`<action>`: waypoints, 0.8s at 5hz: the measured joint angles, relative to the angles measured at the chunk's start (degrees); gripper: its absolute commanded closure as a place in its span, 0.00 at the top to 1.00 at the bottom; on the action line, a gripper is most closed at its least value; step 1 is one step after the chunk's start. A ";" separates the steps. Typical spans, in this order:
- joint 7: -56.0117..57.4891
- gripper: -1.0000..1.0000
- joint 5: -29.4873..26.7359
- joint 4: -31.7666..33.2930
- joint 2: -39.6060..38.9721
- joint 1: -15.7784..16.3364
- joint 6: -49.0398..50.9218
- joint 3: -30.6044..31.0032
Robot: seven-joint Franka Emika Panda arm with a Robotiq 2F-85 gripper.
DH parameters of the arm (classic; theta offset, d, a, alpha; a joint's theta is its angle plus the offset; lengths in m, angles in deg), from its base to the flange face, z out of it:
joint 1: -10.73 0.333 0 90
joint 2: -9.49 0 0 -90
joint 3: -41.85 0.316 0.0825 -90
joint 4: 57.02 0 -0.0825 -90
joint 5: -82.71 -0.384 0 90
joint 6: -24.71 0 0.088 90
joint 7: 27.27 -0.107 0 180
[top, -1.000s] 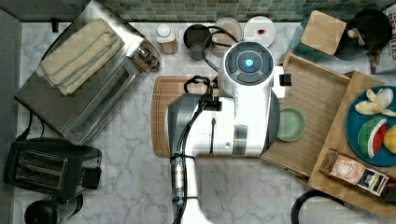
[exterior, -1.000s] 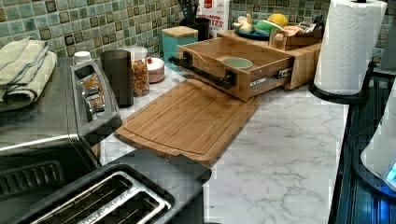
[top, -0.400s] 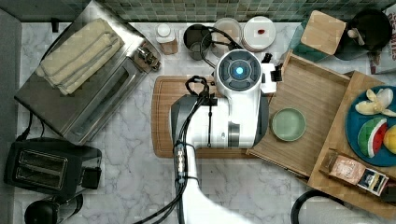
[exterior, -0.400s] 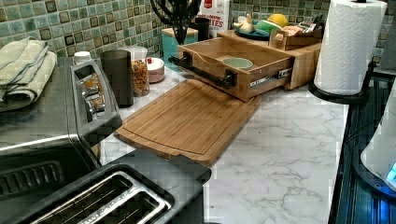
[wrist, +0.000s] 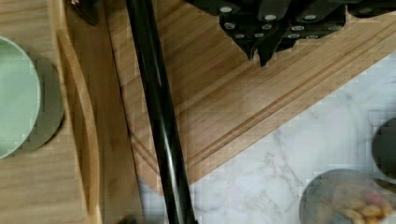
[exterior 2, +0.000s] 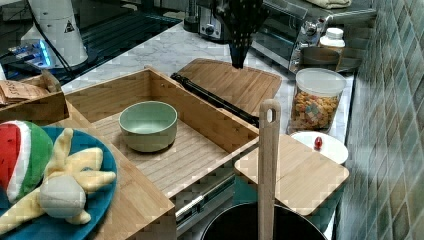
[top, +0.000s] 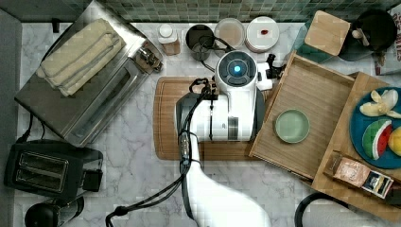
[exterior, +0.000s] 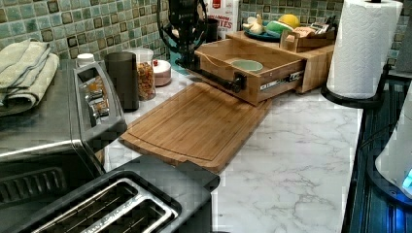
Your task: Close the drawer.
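The clenched gripper (wrist: 258, 52) hovers beside the open drawer (top: 309, 94), holding nothing.

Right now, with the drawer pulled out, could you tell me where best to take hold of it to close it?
Use the black bar handle running along the drawer's front wall. Come from above on the cutting board side; the bar stands off the wall, leaving a gap to close around or push against.

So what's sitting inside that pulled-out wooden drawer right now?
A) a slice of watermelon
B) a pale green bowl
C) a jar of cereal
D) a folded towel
B: the pale green bowl stands alone on the slatted floor of the open drawer, behind its black bar handle.
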 measured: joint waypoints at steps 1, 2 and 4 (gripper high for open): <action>2.31 0.00 1.88 -0.06 -1.44 0.08 0.28 0.05; 3.11 0.00 6.21 -0.39 -1.93 0.20 0.42 -0.02; 3.11 0.00 7.00 -3.02 -3.68 0.16 0.25 -0.15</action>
